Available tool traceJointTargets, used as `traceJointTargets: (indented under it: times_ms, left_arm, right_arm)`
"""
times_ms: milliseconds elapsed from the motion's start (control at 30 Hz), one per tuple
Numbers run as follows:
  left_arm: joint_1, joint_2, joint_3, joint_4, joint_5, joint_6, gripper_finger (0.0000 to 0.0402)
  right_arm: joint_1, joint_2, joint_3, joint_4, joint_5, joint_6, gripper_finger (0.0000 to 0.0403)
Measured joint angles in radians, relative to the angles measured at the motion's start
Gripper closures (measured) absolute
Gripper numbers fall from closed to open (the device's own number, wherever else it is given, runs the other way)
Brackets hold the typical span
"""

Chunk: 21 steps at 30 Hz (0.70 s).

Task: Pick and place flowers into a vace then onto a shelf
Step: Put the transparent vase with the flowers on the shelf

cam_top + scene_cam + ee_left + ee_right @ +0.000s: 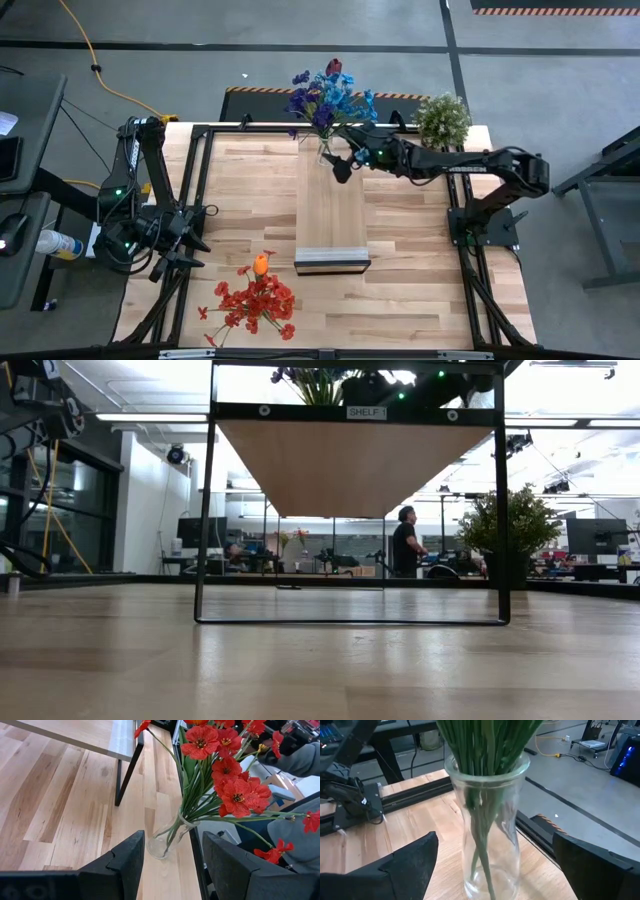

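A clear glass vase (pixel 487 820) full of green stems stands on the far end of the light-wood shelf (pixel 332 215). Its blue and purple flowers (pixel 325 95) spread above it. My right gripper (pixel 343 166) is open and points at the vase from the right. In the right wrist view its fingers (pixel 415 860) stand wide on either side of the glass, apart from it. A second clear vase (pixel 162 840) of red flowers (pixel 255 300) stands on the tabletop near the front left. My left gripper (pixel 178 248) waits open at the left edge, short of that vase.
A bushy pale-green potted plant (pixel 443 118) stands at the table's far right corner, close to my right arm. Black frame rails (pixel 200 180) run along the table's sides. The shelf stands on thin black legs (pixel 203 510) with open room beneath. A person (pixel 405 545) is far behind.
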Motion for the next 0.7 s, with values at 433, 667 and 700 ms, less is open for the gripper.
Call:
traceJointTargets:
  times_ms: [433, 667, 700]
  left_arm:
    - [0.000, 0.000, 0.000, 0.000, 0.000, 0.000, 0.0169]
    - [0.000, 0.000, 0.000, 0.000, 0.000, 0.000, 0.0169]
    - [0.000, 0.000, 0.000, 0.000, 0.000, 0.000, 0.0169]
  right_arm:
    - [0.000, -0.069, 0.000, -0.083, -0.002, 0.005, 0.0022]
    - [0.014, -0.110, 0.000, -0.130, -0.007, 0.006, 0.0022]
    - [0.018, -0.116, 0.000, -0.140, -0.007, 0.006, 0.0022]
